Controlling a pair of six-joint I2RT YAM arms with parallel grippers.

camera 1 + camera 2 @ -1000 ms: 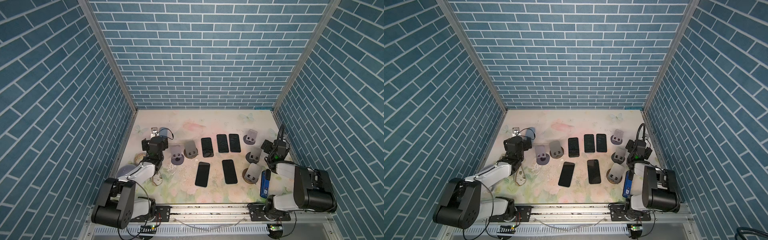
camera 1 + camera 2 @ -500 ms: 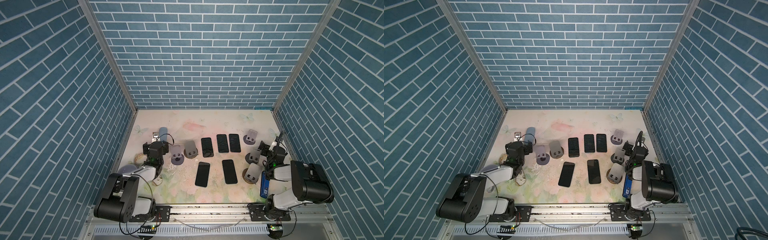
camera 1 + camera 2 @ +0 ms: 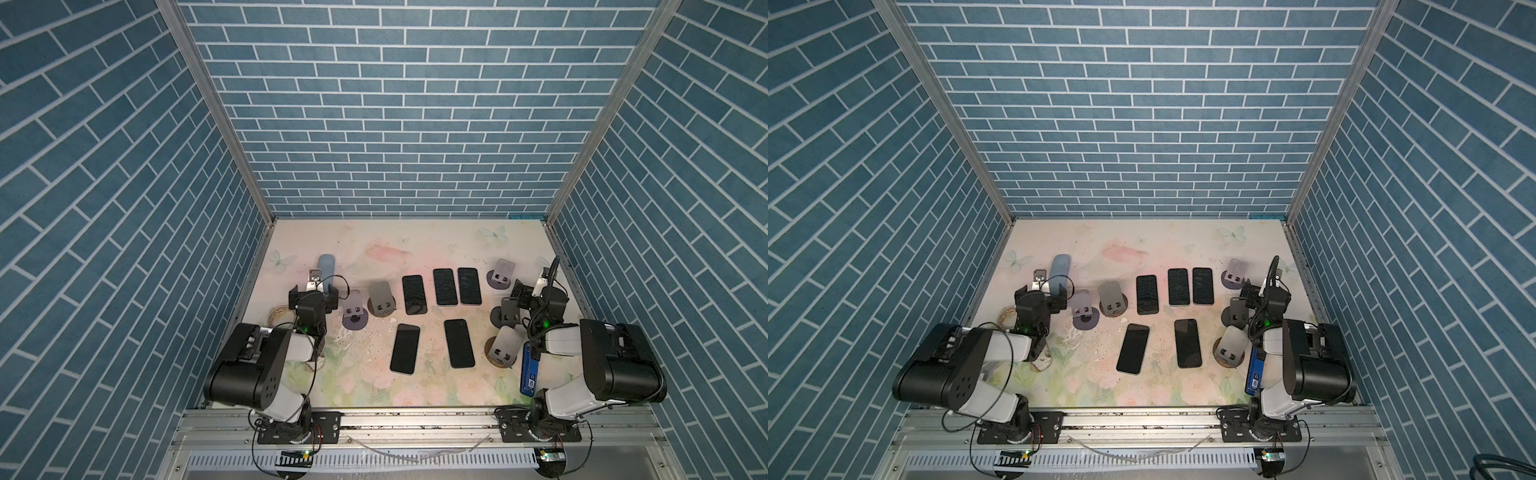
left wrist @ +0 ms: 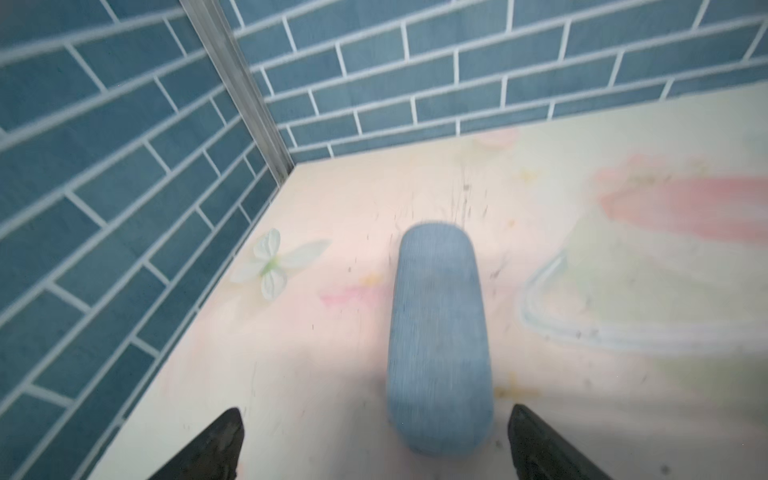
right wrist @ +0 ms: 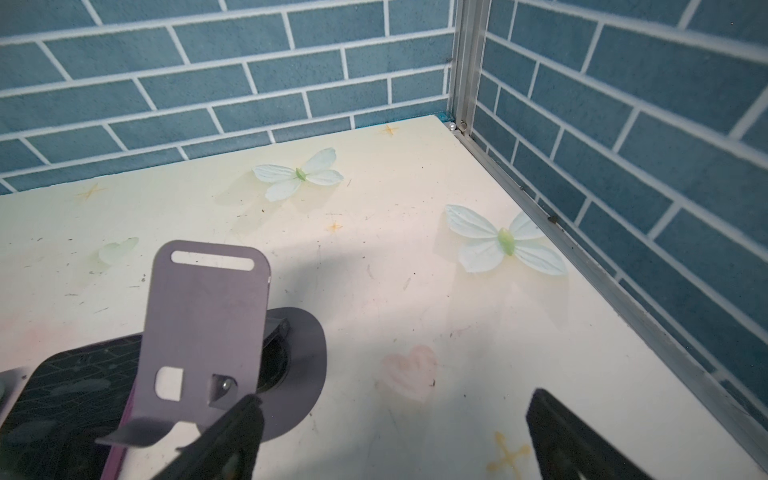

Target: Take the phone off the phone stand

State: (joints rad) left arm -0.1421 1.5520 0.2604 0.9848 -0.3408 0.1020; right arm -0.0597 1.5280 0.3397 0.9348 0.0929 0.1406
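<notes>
Only R wrist cam: slot in stand (image 5: 208, 316); L pincer (image 4: 374, 415), R pincer (image 5: 397, 397) wide.

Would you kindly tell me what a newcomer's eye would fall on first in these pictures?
Five dark phones lie flat in the middle of the floral table, with grey stands on either side of them. Blue brick-pattern walls enclose the whole scene. At the left, the open left gripper faces a blue oblong object.
</notes>
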